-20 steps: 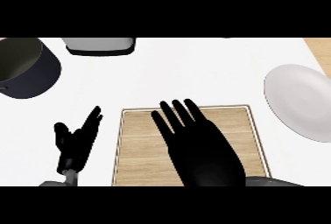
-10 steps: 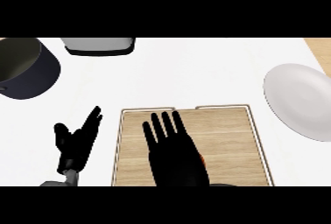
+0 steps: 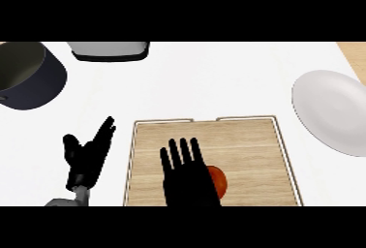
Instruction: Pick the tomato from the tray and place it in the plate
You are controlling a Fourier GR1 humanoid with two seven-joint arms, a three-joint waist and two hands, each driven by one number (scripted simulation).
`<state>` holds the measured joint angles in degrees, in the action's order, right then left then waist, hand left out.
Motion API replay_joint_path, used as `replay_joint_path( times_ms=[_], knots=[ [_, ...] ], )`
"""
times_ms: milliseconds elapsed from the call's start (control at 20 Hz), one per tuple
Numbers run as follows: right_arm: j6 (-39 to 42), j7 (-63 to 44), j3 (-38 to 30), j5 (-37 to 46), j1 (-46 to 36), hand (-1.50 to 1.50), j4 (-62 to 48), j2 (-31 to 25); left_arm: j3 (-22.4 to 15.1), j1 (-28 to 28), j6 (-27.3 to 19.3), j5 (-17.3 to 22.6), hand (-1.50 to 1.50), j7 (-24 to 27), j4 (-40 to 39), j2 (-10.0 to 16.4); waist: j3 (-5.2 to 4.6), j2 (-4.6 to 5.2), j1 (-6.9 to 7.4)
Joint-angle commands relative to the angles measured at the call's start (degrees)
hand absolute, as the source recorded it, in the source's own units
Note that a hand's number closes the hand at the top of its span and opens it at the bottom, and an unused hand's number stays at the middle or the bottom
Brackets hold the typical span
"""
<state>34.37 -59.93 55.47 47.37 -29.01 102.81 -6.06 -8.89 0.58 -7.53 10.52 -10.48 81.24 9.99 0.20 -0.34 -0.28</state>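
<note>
On one tray (image 3: 243, 143), one tomato (image 3: 219, 180), one plate (image 3: 332, 110) beside

White counter top (image 3: 214, 82) fills view, evenly lit; light wooden strip (image 3: 354, 51) at upper right corner

I read the tray (image 3: 243, 140) as light tan with fine wood-grain streaks and a pale rim. On the tray, the tomato (image 3: 217, 180) shows red-orange against my black right hand (image 3: 187, 177). Left of the tray, the left hand (image 3: 89, 155) is black too. Right of the tray the plate (image 3: 332, 109) is off-white. Up and left of the tray the pot (image 3: 32, 80) is dark grey, olive inside. The counter (image 3: 214, 82) is plain white.
</note>
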Motion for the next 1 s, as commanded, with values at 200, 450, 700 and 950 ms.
replay_joint_path(
  times_ms=[200, 450, 700, 950],
  knots=[
    [3.51, -6.43, 2.78, 9.92, 4.26, -1.5, -2.23, 1.14, -0.13, -2.48, 0.58, -0.43, 0.0, 0.41, -0.17, -0.7, -0.23, 0.18, 0.19],
    [3.29, -2.2, 0.28, 14.18, 5.66, -1.5, -5.56, 0.6, -0.59, -0.84, -0.91, -1.36, 0.0, -4.84, 3.98, -0.7, -0.19, 0.25, 0.3],
    [4.41, 0.17, -1.64, 17.81, 7.2, -1.5, -8.41, 4.77, -1.01, -4.64, -0.23, -1.9, 0.0, -4.3, 6.54, -0.99, -0.19, 0.24, 0.51],
    [4.4, 3.51, -3.95, 21.23, 8.65, -1.5, -11.1, 4.88, 1.61, -1.97, 2.08, -1.08, 0.0, -2.21, 1.29, -0.97, -0.21, 0.33, 0.31]
  ],
)
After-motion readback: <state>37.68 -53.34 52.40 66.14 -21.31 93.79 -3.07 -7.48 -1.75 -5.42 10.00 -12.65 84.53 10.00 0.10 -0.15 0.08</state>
